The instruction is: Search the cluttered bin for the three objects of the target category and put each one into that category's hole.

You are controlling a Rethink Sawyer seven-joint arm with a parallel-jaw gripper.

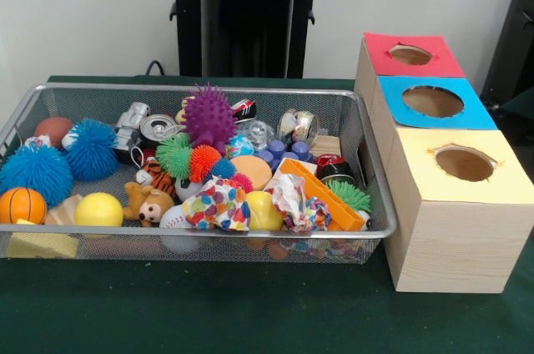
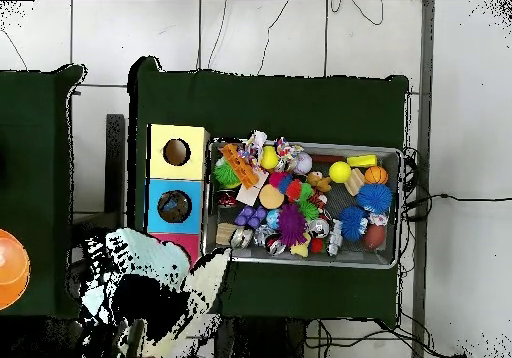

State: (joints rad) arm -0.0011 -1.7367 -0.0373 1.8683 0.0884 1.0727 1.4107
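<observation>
Bin (image 1: 380, 204) clutter overlaps heavily, hiding many toys' shapes.

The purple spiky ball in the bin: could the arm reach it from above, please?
Probably yes: the purple spiky ball stands tallest on the pile in the wire bin, with nothing covering it.

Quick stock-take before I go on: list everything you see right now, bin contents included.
wire bin: 1, silver mesh, on the green cloth
sorting boxes: 3, wooden, red top, blue top, yellow top, in a row beside the bin
spiky ball: 1, purple, bin centre rear
fuzzy balls: 2, blue, at the bin end away from the boxes
mini basketball: 1, orange, front corner
smooth balls: 2, yellow, front
teddy bear: 1, brown, front
drink cans: several, crushed, silver, rear
robot pedestal: 1, black, behind the bin
gripper: in overhead view only, by the boxes
</observation>
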